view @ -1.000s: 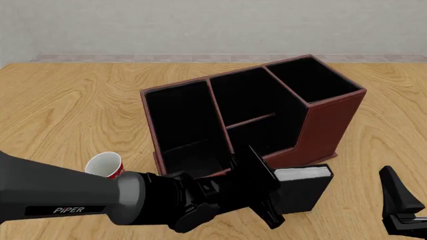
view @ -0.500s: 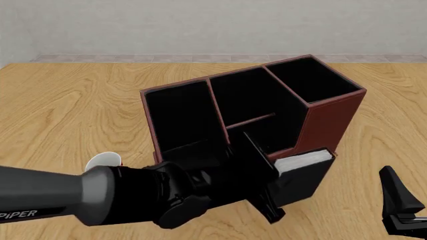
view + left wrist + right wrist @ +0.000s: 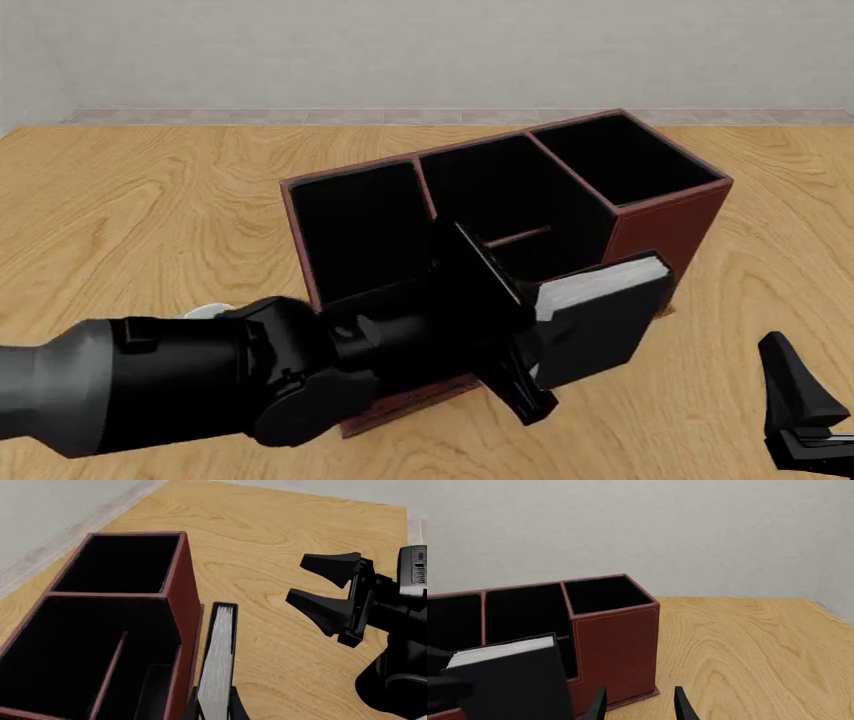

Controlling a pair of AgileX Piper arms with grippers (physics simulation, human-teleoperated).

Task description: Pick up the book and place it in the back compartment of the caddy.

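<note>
The book point(image 3: 607, 325), black with white page edges, hangs tilted above the table against the caddy's point(image 3: 674, 235) near wall, and my left gripper point(image 3: 527, 335) is shut on its spine end. In the left wrist view the book's page edges point(image 3: 217, 665) run along the caddy's reddish outer wall point(image 3: 188, 605). The low front compartment point(image 3: 554, 258) sits just behind the book's top edge, mostly hidden by book and gripper. At the table's near right corner, my right gripper point(image 3: 801, 410) stands open and holds nothing, well apart from the book point(image 3: 510, 680).
A white-and-red mug point(image 3: 203, 312) peeks out behind the left arm, to the left of the caddy. The caddy's tall pockets point(image 3: 614, 155) are open at the top. The right gripper point(image 3: 298, 580) shows in the left wrist view, beyond the book.
The left gripper has lifted the book off the table and carried it up toward the caddy's low wall. The arm now covers most of the mug. The right arm has not moved.
</note>
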